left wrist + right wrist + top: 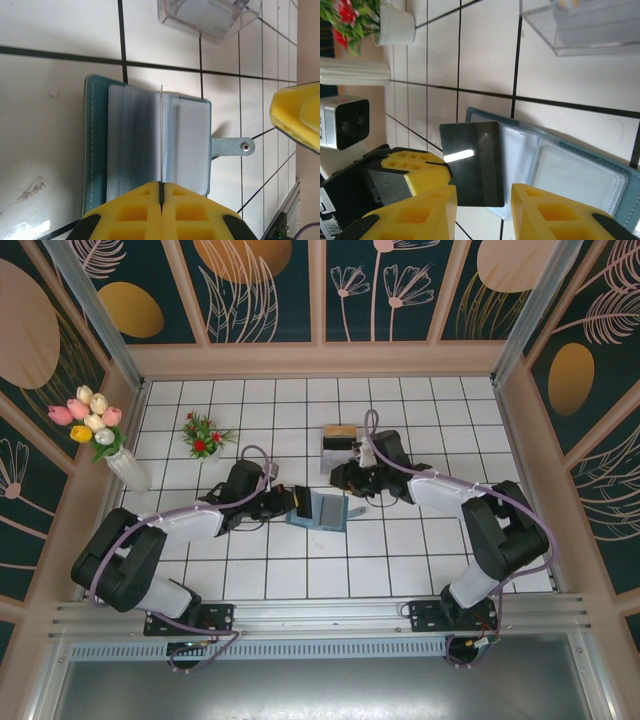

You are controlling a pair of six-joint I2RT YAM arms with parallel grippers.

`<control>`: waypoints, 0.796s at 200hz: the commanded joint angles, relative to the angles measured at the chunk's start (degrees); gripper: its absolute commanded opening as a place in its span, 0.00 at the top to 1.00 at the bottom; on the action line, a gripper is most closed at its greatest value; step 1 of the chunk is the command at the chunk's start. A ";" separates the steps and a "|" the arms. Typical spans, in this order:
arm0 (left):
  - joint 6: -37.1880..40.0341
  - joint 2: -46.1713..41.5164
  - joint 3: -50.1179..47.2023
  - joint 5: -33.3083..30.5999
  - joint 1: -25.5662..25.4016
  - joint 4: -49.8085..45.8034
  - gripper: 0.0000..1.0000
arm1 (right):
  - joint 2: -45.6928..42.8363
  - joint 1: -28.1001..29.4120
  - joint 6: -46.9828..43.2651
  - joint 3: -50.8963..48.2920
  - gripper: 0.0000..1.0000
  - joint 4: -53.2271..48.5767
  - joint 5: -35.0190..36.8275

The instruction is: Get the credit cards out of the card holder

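**Pinching a Dark Card Over the Open Card Holder**

From their bases at the near edge of the tiled table (300, 580), both arms reach inward and meet around mid-table. The left gripper (161, 186) is closed tight, its yellow fingers (135, 210) pressed together on the near edge of a thin dark card (472, 162), which stands on edge over the card holder (97, 150). Seen end-on from the left wrist, it is a fine line. Whether its lower edge sits in a sleeve cannot be told. The card holder lies open and flat on the white tiles between the two grippers, teal cover down and pale grey-blue sleeves up, with its snap tab (232, 147) sticking out toward the right arm's side. The right gripper (484, 189) hovers just beside it with its jaws partly apart and empty. The glossy face of the dark card shows in the gap beyond them. Just past the card holder stands a tray-like stand (340, 445) with clear walls. Farther back on the left sit a white pot of red flowers (205, 435) and, by the left wall, a white vase of tulips (100, 430).
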 commanded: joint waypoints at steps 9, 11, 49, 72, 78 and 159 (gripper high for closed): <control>-1.68 -2.89 -0.97 2.67 0.29 4.47 1.00 | -2.74 -2.16 3.56 -2.97 0.57 9.23 -6.39; -1.91 -2.99 -0.97 2.86 0.26 4.80 1.00 | -2.82 -2.37 3.75 -3.14 0.57 9.79 -6.69; -7.88 -4.75 -1.23 7.29 0.26 13.58 1.00 | -3.88 -4.56 7.01 -5.28 0.47 18.40 -14.42; -11.22 -5.44 -1.11 10.01 0.25 18.34 1.00 | -3.95 -5.21 8.85 -6.45 0.37 23.74 -18.23; -11.72 -5.77 -1.03 10.55 0.25 19.15 1.00 | -3.91 -5.28 9.19 -6.58 0.34 24.56 -18.72; -19.10 -7.94 -0.08 12.04 0.27 29.79 1.00 | -3.57 -4.50 15.82 -3.81 0.31 34.47 -26.19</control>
